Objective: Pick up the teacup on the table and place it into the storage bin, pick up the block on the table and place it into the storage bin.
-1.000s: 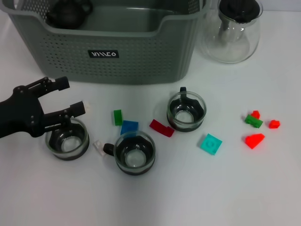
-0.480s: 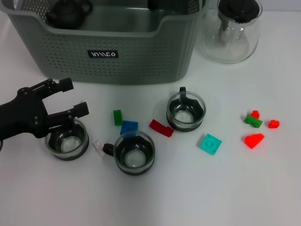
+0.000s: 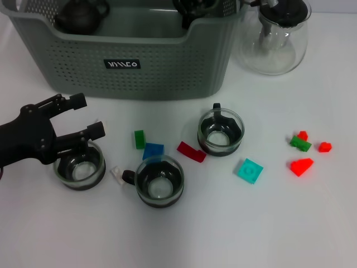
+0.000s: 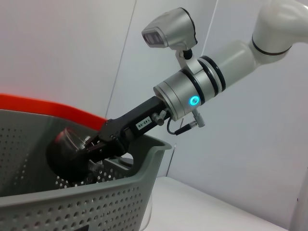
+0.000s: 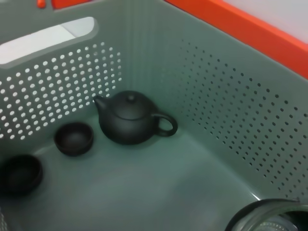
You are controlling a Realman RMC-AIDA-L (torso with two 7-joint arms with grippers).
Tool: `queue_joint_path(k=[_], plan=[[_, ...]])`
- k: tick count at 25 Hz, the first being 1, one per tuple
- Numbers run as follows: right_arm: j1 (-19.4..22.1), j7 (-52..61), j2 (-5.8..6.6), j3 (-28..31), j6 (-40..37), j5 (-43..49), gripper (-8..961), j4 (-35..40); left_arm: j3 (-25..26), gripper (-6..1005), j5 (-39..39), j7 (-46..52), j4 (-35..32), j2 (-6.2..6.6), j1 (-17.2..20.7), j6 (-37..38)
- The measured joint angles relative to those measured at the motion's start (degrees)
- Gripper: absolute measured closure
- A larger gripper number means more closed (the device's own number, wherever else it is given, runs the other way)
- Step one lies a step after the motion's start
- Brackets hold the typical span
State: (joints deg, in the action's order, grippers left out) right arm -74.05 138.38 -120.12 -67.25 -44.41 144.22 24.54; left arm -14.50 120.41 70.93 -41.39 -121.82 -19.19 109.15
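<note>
My right gripper clenches a teacup inside the storage bin. My left gripper hovers spread above another cup. Three cups and the blocks remain on the table.

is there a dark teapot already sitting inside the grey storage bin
Yes. The right wrist view shows a dark teapot resting on the floor of the storage bin, beside two small dark cups.
</note>
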Motion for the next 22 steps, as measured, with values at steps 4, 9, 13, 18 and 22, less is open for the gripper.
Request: queue_joint_path(k=[4,9,13,18,22], plan=[[0.3,1.4,0.06,-0.2,-0.2,1.1,900,0.4,0.0,155,0.0,0.0,0.0,0.0,0.0,0.0],[2.0,1.5,0.09,0.7,-0.5,0.9,829,4.1,0.0,156,0.0,0.0,0.0,0.0,0.0,0.0],[10.8,0.1,-0.06,2.2,-2.9,-7.0,678,22.1,0.0,156,0.0,0.0,0.0,0.01,0.0,0.2],[31.1,-18.1,0.55,2.6,-14.4,-39.5,465,46.1,0.1,157,0.0,0.0,0.0,0.0,0.0,0.4],[43.0,-28.1,2.25,5.8,-33.2,-57.0,384,54.0,0.0,157,0.0,0.0,0.0,0.02,-0.3,0.1]])
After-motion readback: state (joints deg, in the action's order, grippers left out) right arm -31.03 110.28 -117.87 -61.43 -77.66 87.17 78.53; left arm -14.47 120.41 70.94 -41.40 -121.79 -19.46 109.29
